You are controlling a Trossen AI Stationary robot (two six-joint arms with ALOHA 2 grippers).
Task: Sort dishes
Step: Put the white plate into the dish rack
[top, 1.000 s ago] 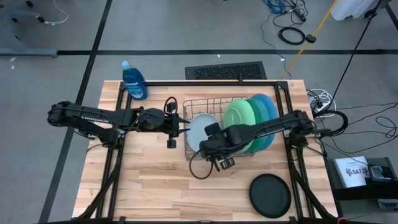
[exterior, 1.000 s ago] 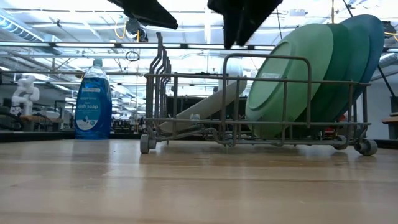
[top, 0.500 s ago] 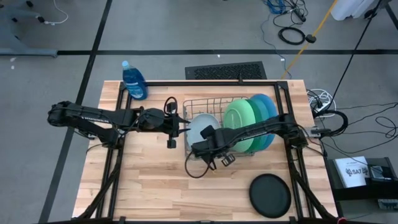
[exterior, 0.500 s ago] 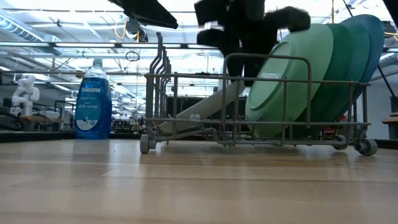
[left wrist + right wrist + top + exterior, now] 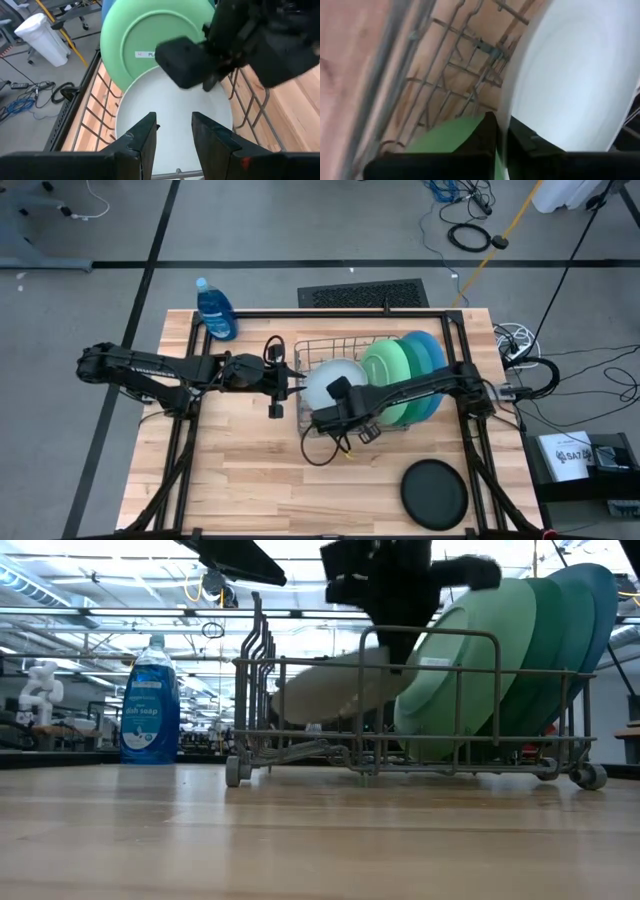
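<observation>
A pale mint plate (image 5: 335, 383) sits tilted inside the grey wire rack (image 5: 318, 345), with my right gripper (image 5: 338, 412) shut on it. To the right of it, light green (image 5: 383, 370), teal and blue plates (image 5: 428, 352) stand on edge in the rack's slots. A black round dish (image 5: 434, 493) lies flat on the table at the near right. My left gripper (image 5: 175, 136) hovers open just left of the rack, facing the pale plate (image 5: 175, 110) and touching nothing. My right gripper pinches the pale plate's rim (image 5: 501, 117) between its two fingers (image 5: 485, 137), one on each face. The fingers come steeply from above, on the plate's near right side. The plate (image 5: 335, 685) hangs tilted inside the rack, its left end held up off the rack's floor.
A blue dish-soap bottle (image 5: 215, 310) stands at the table's far left corner. The rack's upright wires (image 5: 260, 650) and front bar (image 5: 430, 635) surround the held plate. Bare wood lies in front of the rack and at the near left.
My right gripper has come down toward the rack, tipped steeper and shut on the pale plate's rim. The plate, which leaned low against the rack floor, has been raised and now sits closer to level.
</observation>
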